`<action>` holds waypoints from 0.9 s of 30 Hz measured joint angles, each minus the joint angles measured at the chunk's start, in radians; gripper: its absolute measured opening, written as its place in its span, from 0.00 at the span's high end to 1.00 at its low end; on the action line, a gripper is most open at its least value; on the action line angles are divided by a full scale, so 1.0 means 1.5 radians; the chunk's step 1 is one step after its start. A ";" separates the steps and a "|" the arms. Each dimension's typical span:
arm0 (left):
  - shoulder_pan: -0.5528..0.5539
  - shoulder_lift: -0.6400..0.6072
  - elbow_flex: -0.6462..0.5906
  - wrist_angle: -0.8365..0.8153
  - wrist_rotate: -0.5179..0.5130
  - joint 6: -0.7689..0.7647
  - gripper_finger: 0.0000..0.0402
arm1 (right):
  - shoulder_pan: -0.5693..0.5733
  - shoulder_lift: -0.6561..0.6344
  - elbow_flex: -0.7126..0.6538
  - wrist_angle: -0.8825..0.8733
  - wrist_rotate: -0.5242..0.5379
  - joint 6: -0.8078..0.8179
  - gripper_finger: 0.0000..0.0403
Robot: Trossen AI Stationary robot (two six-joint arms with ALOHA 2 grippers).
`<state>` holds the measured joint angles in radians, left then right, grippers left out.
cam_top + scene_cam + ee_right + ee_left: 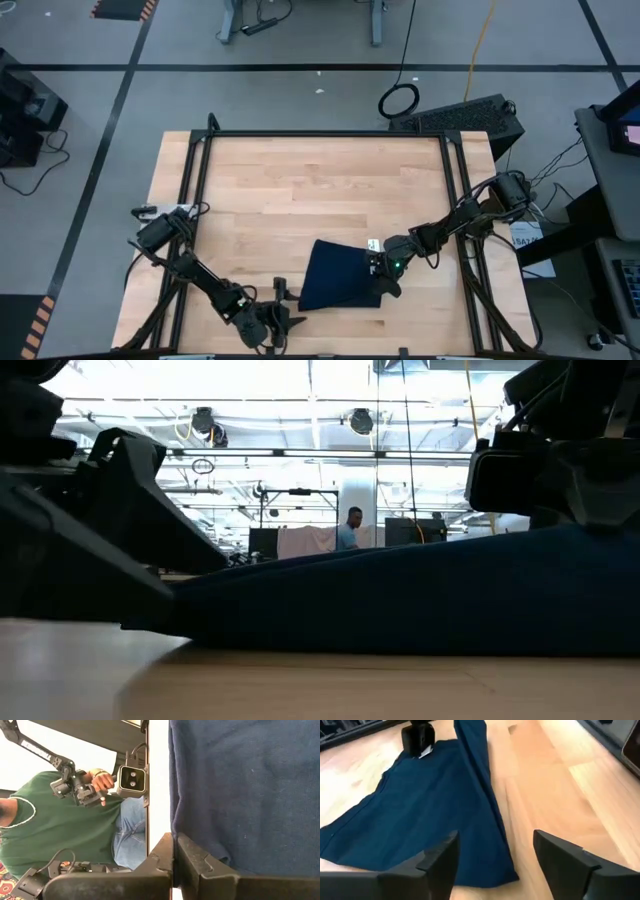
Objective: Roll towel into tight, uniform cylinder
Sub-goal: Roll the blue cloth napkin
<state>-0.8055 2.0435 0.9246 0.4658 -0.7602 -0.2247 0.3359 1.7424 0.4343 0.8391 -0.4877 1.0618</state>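
Observation:
The dark navy towel (335, 275) lies spread on the wooden table near its near edge, with a small white tag (373, 243) at its far right corner. My right gripper (382, 285) is shut on the towel's right edge. In the low view the towel (420, 600) slopes up toward that gripper. My left gripper (495, 845) stands open just off the towel's near left corner (507, 875), low over the table, and touches nothing. It points along the towel toward the right arm. My right gripper pinches the towel's right edge (181, 820) between its two shut fingers, nearer the near corner. The fingers come slanting down from the table's right side. The held edge is raised a little, and the rest of the towel lies on the table.
Black frame rails (196, 200) run along the table's left and right sides. Bare wood (300, 190) covers the far half of the table. In the right wrist view a person in a green shirt (60, 830) stands beyond the table, holding a device.

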 joint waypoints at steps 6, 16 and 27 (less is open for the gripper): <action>0.006 0.009 0.009 -0.003 0.008 0.015 0.61 | 0.000 0.000 0.000 0.000 0.004 0.000 1.00; 0.040 -0.016 0.009 -0.030 0.041 0.007 0.97 | 0.000 0.000 0.000 0.001 0.011 -0.005 1.00; 0.141 -0.189 0.009 -0.208 0.306 -0.183 0.99 | 0.000 -0.060 -0.001 -0.032 0.088 -0.047 0.88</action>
<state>-0.5939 1.7603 0.9386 0.1533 -0.3005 -0.4991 0.3352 1.6525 0.4335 0.7904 -0.3560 0.9910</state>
